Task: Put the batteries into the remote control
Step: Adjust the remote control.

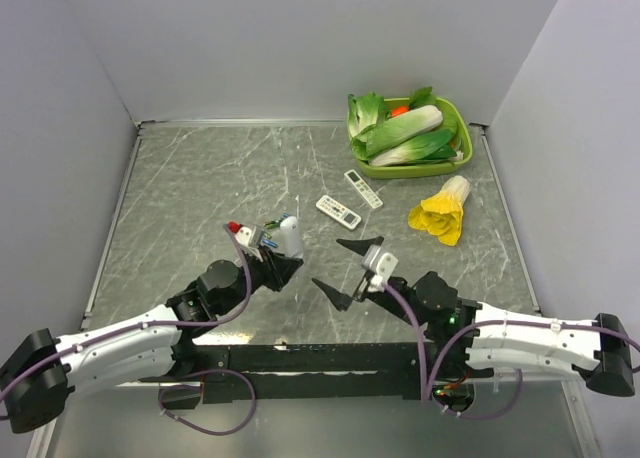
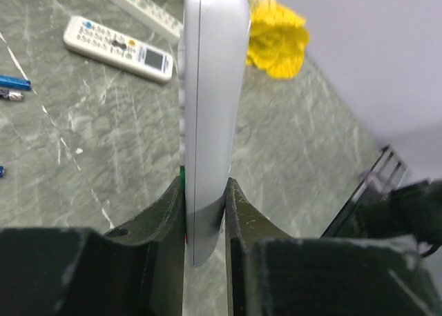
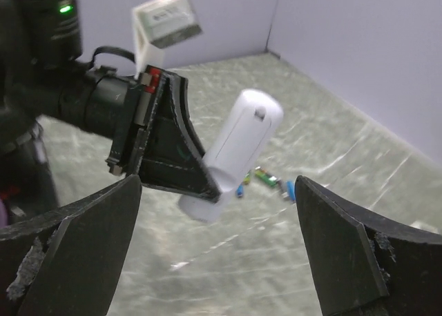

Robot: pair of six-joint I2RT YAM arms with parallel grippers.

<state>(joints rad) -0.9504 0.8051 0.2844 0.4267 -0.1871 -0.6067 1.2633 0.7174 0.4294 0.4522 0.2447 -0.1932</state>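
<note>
Soft, even light falls from above, leaving only faint shadows on the table (image 1: 200, 178). The top view is sharp. In the left wrist view the remote control (image 2: 210, 109) is nearly washed out white; the right wrist view's foreground is blurred and dim.

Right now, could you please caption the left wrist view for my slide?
Left gripper clamps the white remote edge-on above the table, another remote lying behind.
</note>
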